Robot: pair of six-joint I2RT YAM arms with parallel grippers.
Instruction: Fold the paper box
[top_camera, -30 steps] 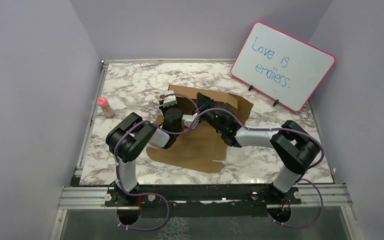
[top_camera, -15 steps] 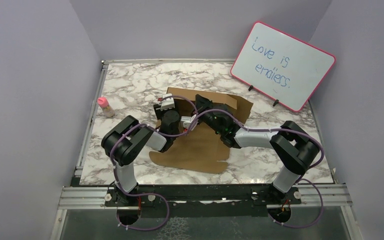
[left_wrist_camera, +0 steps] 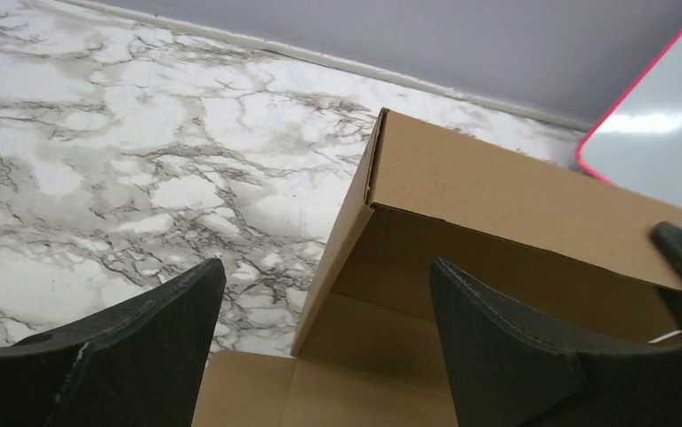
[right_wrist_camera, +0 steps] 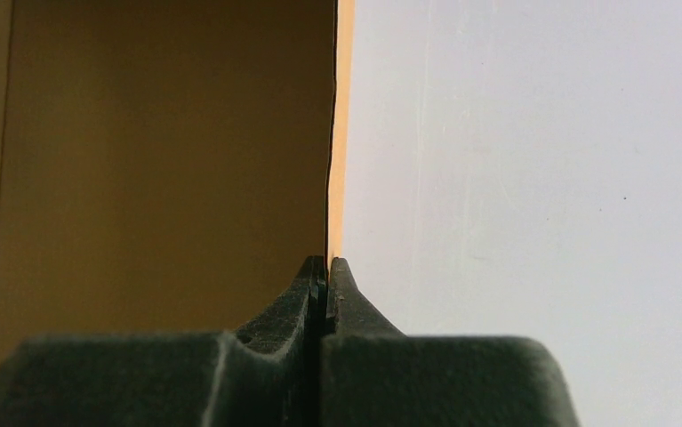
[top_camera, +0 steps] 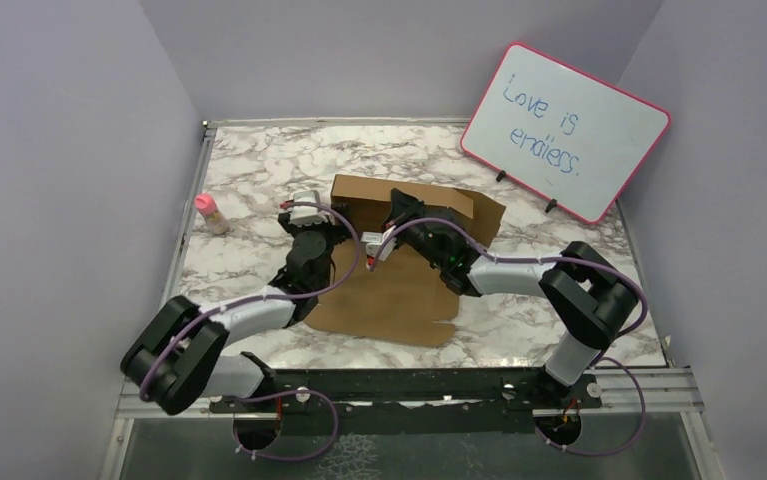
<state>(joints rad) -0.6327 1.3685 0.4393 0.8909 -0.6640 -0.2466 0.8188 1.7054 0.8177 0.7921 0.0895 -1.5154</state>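
**Right tool pins the raised wall; left tool waits open at its corner**

The paper box lies mid-frame on the worktop in the overhead view. It is a brown sheet with its base panel flat toward the bottom of the frame. Its far panel stands up as a wall whose long axis runs left to right.

The right tool is clenched on a thin cardboard edge of the box. In its wrist view the two fingers meet, and the panel edge rises from between them.

The left tool is released and empty, with its fingers spread wide and touching nothing. In the left wrist view the wall's left corner stands straight ahead, framed by the gap between the fingers but apart from them. A side flap angles down from that corner toward the lower middle. Seen from overhead, this tool sits just left of the corner, so the box lies to its right.

The right arm is the nearer one, being on the cardboard itself. As I judge it, the coming move turns on that left corner: the left tool has to travel rightward onto the side flap while the right one keeps the wall upright. With only that wall raised, the folding looks early.
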